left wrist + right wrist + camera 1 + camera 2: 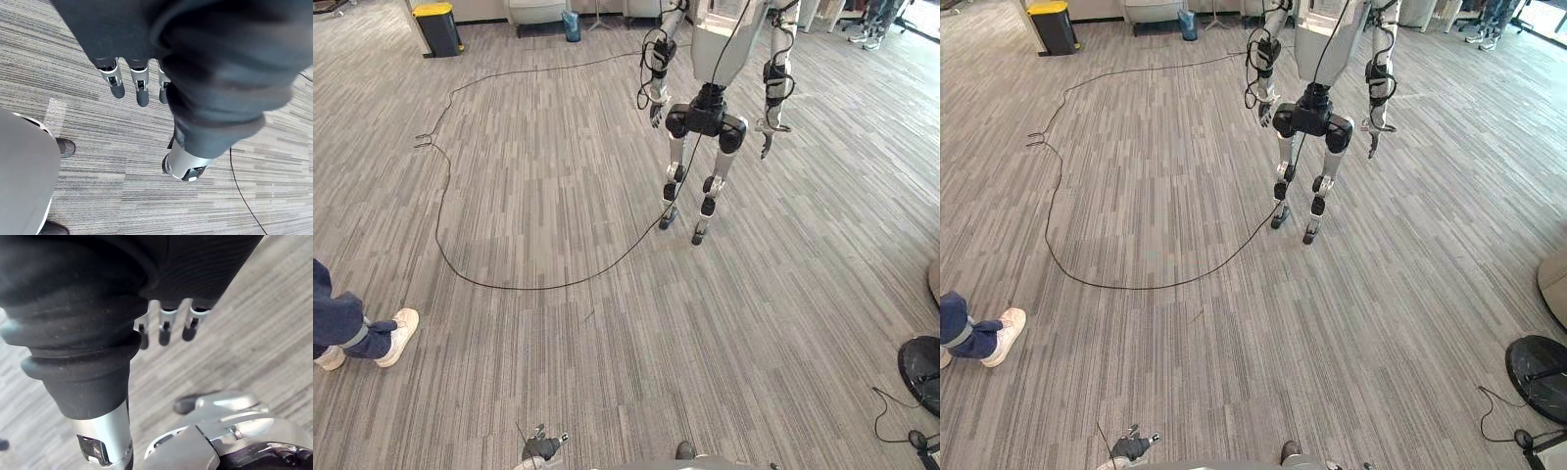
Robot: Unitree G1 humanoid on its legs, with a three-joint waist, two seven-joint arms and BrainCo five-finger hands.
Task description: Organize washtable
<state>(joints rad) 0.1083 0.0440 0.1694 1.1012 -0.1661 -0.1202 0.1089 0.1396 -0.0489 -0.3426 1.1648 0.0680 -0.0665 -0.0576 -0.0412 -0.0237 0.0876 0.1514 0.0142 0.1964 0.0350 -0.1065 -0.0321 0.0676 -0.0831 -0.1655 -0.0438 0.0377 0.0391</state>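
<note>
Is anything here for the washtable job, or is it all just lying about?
For the job: left hand, right hand, both open and empty.
Just about: another robot, bin, a person's shoe, black round base.

Your head eyes look down over the carpet [558, 323] toward another humanoid [710, 108] (both share it, slightly offset); wrist cameras peer closely along the left hand [138, 88] and right hand [165, 330], floorward.

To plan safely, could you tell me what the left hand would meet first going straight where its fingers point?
Probably the grey carpet floor: the left hand points its straight fingers down at it, with nothing between as far as the wrist view shows.
</note>
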